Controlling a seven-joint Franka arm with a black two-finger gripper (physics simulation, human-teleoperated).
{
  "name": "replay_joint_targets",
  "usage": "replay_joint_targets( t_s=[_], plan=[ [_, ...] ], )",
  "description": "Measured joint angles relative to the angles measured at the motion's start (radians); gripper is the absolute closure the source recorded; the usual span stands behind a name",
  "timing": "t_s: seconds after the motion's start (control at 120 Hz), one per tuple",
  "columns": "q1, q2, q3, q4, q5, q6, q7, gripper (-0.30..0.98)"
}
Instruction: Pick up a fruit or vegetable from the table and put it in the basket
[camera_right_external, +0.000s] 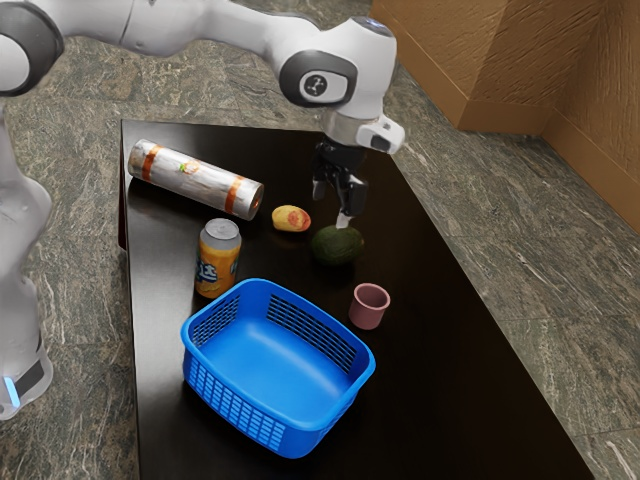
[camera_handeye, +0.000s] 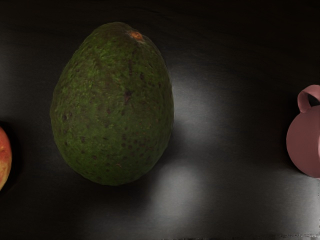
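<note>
Above the table, my gripper (camera_right_external: 332, 204) stands open in the exterior view, its fingers apart and nothing held between them. The dark green avocado (camera_right_external: 336, 246) lies on the tabletop just below it, and one fingertip overlaps its upper edge in that view; whether they touch I cannot tell. In the wrist view the whole avocado (camera_handeye: 114, 105) lies on the dark surface. A yellow-red fruit (camera_right_external: 291, 218) is beside it, and part of this fruit (camera_handeye: 4, 157) appears in the wrist view. The blue basket (camera_right_external: 278, 421) stands on the table with a bare inside.
A pink mug (camera_right_external: 369, 306) stands between the avocado and the basket's far corner, at the exterior view's right; the wrist view has the mug (camera_handeye: 303, 142) too. An orange can (camera_right_external: 218, 260) is close behind the basket. A wrapped cylinder (camera_right_external: 195, 180) lies near the table's far edge (camera_right_external: 230, 125).
</note>
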Motion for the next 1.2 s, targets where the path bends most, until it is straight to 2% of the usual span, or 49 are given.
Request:
replay_joint_targets(
  t_s=[0.1, 0.283, 0.4, 0.533, 0.7, 0.867, 1.2],
  plan=[
    [0.043, -0.039, 0.008, -0.069, -0.028, 0.057, 0.114, 0.00],
    [0.063, -0.049, 0.010, -0.116, -0.056, 0.118, 0.280, 0.00],
    [0.117, -0.037, 0.011, -0.127, -0.061, 0.137, 0.365, 0.00],
    [0.112, 0.002, 0.010, -0.122, -0.083, 0.165, 0.447, 0.00],
    [0.107, 0.053, 0.010, -0.123, -0.149, 0.210, 0.526, 0.00],
    [0.131, 0.084, 0.011, -0.124, -0.246, 0.236, 0.582, 0.00],
    [0.158, 0.124, 0.011, -0.135, -0.316, 0.269, 0.653, 0.00]
  ],
)
